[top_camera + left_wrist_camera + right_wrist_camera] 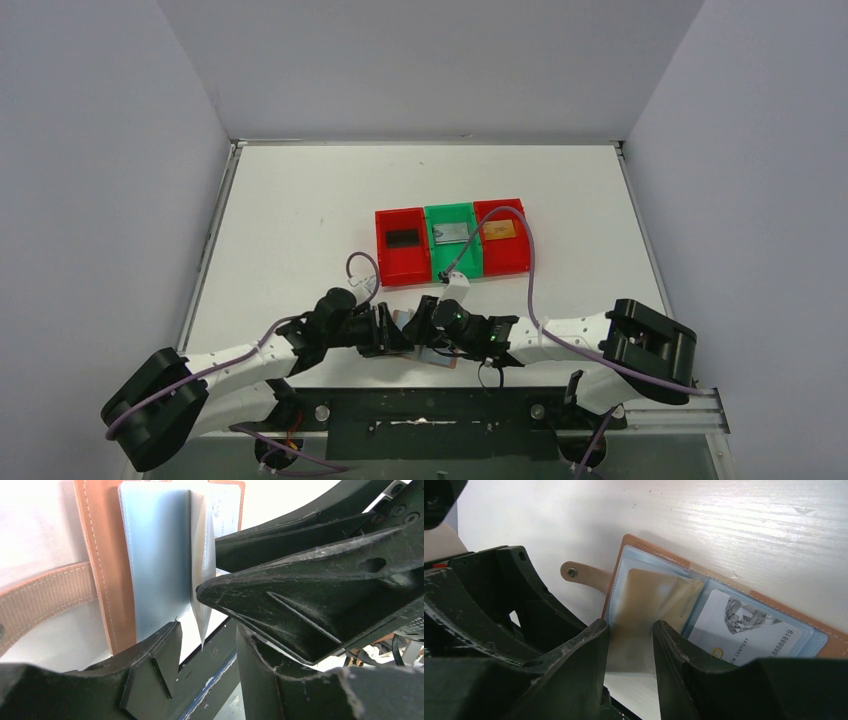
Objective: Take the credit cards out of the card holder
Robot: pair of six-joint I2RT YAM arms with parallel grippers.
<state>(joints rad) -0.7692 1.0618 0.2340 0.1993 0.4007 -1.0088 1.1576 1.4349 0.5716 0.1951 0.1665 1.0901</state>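
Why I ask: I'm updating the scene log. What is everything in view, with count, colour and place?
red bins: two, red, on either side of the green bin
green bin: one, green, middle of the row, mid-table
black card: one, black, in the left red bin
silver-grey card: one, silver-grey, in the green bin
gold card: one, gold, in the right red bin
card holder: one, tan with grey-blue sleeves, open on the table between the claws
pale card: one, white-grey, in a holder sleeve
tan sheet: one, tan, between the right claw's fingers; card or sleeve unclear
table: one, white
left claw: black, open, at the sleeves
right claw: black, straddling the tan sheet; grip unclear
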